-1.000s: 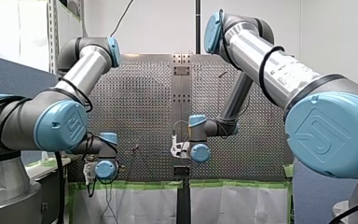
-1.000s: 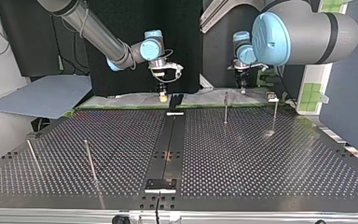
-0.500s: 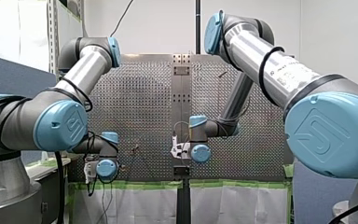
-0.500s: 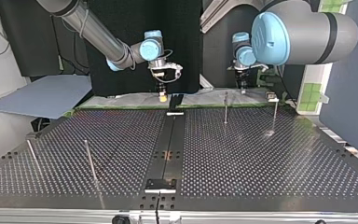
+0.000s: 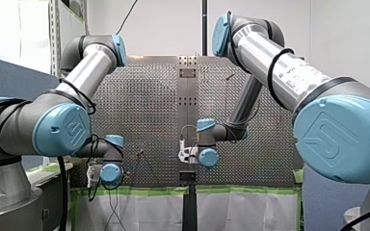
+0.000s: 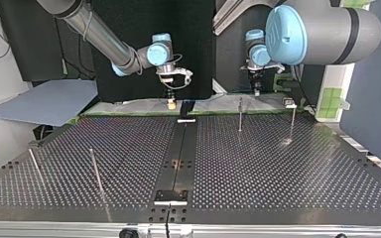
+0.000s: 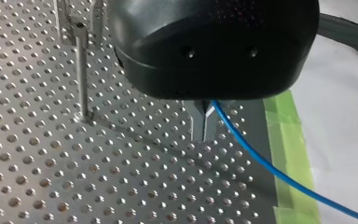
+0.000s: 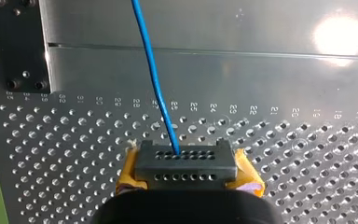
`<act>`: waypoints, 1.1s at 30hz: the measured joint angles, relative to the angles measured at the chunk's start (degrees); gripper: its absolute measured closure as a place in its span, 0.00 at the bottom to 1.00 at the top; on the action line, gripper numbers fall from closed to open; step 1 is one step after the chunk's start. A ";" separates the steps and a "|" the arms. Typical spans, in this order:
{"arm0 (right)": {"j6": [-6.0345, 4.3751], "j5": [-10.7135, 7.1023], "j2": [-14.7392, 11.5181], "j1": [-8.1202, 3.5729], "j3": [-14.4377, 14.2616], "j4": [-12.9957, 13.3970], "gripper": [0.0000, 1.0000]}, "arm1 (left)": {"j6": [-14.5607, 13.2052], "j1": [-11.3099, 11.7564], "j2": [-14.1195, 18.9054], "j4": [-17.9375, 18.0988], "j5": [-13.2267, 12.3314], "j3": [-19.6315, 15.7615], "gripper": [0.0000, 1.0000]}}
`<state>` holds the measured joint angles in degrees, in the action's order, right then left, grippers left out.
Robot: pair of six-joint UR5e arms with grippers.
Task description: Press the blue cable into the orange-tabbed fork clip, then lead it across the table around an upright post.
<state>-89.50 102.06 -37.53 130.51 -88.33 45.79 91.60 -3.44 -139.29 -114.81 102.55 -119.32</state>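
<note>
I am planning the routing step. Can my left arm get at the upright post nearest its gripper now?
Probably yes. The left wrist view shows the upright post beside the left gripper, only bare perforated table between them. Its jaws are shut on the blue cable, which leads away from the post.

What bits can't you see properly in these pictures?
- Fork clip: I cannot pick it out in any view; it is too small or out of frame.
- Blue cable: it runs off the edge of both wrist views, and it is too thin to follow in the front and top views.
- Where the cable meets my right gripper: the gripper itself hides it in the right wrist view.
- My left gripper: its black body covers its upper part in the left wrist view.
</note>
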 joint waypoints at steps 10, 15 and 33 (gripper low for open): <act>-0.05 -0.16 0.11 -0.36 0.14 0.23 1.00 | 0.15 -0.80 3.68 0.63 0.19 -1.48 1.00; -0.01 -0.32 0.19 -0.52 0.37 0.15 1.00 | 0.86 -0.95 3.87 0.99 0.05 -1.06 1.00; 0.15 -0.45 0.58 -1.09 1.05 -0.39 1.00 | 3.17 -0.64 3.81 -6.87 -0.09 5.78 1.00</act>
<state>-89.35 101.61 -36.95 129.41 -87.28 45.40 94.77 -4.09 -135.47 -121.68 102.45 -113.54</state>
